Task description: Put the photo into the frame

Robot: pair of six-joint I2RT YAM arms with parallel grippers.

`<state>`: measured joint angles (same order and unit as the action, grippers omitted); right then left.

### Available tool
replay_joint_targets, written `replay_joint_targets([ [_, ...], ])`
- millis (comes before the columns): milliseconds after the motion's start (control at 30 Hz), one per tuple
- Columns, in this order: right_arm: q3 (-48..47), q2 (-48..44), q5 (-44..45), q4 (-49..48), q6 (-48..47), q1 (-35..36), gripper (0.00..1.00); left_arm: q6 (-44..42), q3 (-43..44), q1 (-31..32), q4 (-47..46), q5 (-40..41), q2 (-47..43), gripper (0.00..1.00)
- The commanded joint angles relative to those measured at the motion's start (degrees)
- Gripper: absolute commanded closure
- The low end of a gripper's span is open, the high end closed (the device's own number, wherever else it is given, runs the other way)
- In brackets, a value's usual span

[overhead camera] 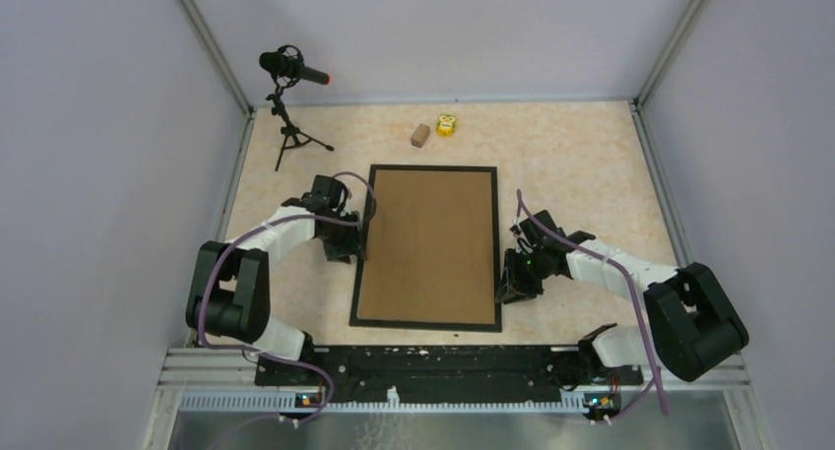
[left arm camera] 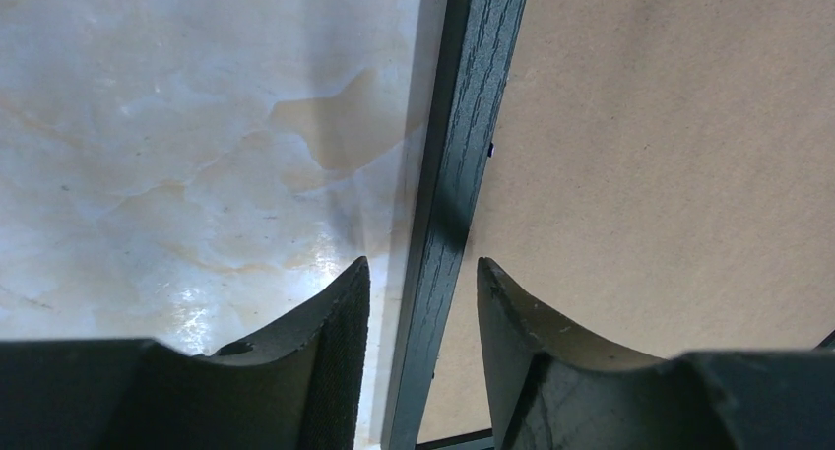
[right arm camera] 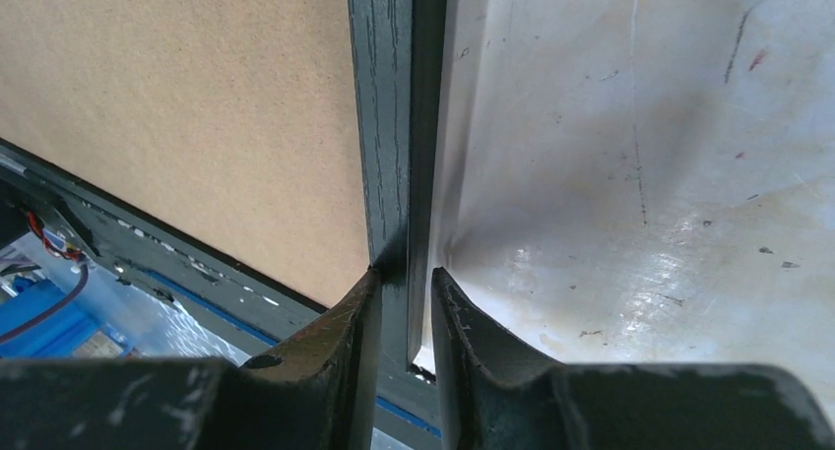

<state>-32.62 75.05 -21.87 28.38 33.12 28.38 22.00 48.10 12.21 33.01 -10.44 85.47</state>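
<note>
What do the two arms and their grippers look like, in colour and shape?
The left arm and right arm have white links between bulky black joints, each trailed by a purple cable. The left gripper and right gripper carry dark, curved fingers with textured inner faces.

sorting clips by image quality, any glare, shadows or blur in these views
Top external: even, soft light, sharp, no glare on the frame. Left wrist: sheen on the table, a shadow beside the frame rail, near fingers dark. Right wrist: bright glare on the table beside the rail, fingers dark too.
</note>
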Motion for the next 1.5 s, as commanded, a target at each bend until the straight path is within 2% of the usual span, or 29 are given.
replay_joint_targets([
  [0, 0.01, 0.20, -0.61, -1.49, 0.11, 0.61, 0.76, -1.33, -0.79, 0.10, -1.74, -2.12, 2.05, 0.53],
  [400, -0.45, -1.84, 1.17, 1.63, -0.48, 0.54, 0.80, -1.43, -0.70, 0.10, -1.63, -0.33, 3.67, 0.59],
  [500, -0.46, -1.52, 1.05, 1.14, -0.79, 0.58, 0.82, -1.41, -0.80, 0.10, -1.75, -0.80, 3.89, 0.66],
  [567, -0.41, -0.40, 0.75, 0.30, -0.82, 0.56, 0.83, -1.35, -0.98, 0.17, -1.88, -1.54, 4.15, 0.71],
  [833, -1.22, 4.06, 0.52, -2.10, -0.14, 1.24, 0.83, -1.08, -1.70, 1.18, -2.33, -3.34, 5.15, 0.80],
  [1000, -3.37, 7.64, 3.91, -0.27, 0.29, 1.88, 0.83, -1.47, -1.68, 1.60, -2.60, -5.06, 6.53, 0.88],
  [1267, -10.05, 15.92, 10.38, 3.51, 1.51, 4.29, 0.83, -1.48, -2.01, 2.18, -3.54, -8.54, 8.17, 0.92],
  [1467, -14.13, 20.56, 11.01, 1.95, 5.52, 6.86, 0.83, -1.36, -2.27, 3.28, -3.94, -10.44, 8.58, 0.94],
])
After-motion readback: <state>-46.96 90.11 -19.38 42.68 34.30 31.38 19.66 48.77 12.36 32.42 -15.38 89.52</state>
